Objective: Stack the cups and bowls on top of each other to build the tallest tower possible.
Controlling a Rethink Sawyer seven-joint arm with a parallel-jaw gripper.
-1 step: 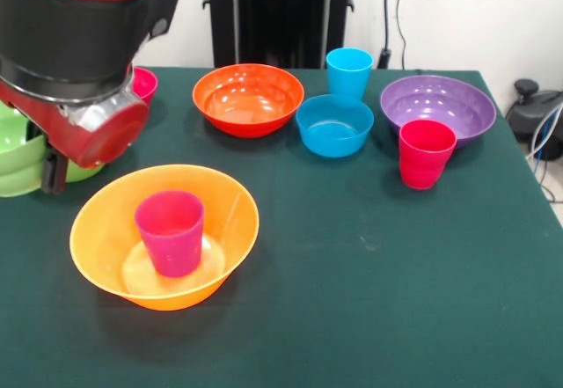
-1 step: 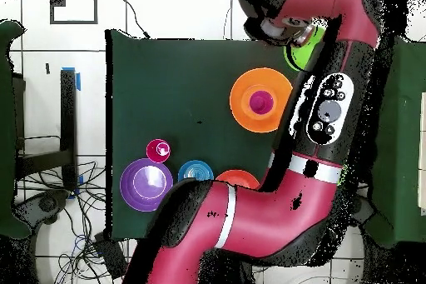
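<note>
Your arm [image 1: 84, 62] is blocking the lime green bowls [image 1: 18, 155] at the table's edge and is hiding its gripper, so you cannot tell its state. The large orange bowl [image 1: 106, 230] is sitting near the front, holding the purple-magenta cup [image 1: 171, 232] upright inside.

The arm [image 1: 79, 62] hides most of the green bowls [image 1: 18, 155] and the small pink bowl [image 1: 145, 80]. Overhead, it covers part of the red-orange bowl [image 2: 237, 178]. The gripper's state cannot be told.
</note>
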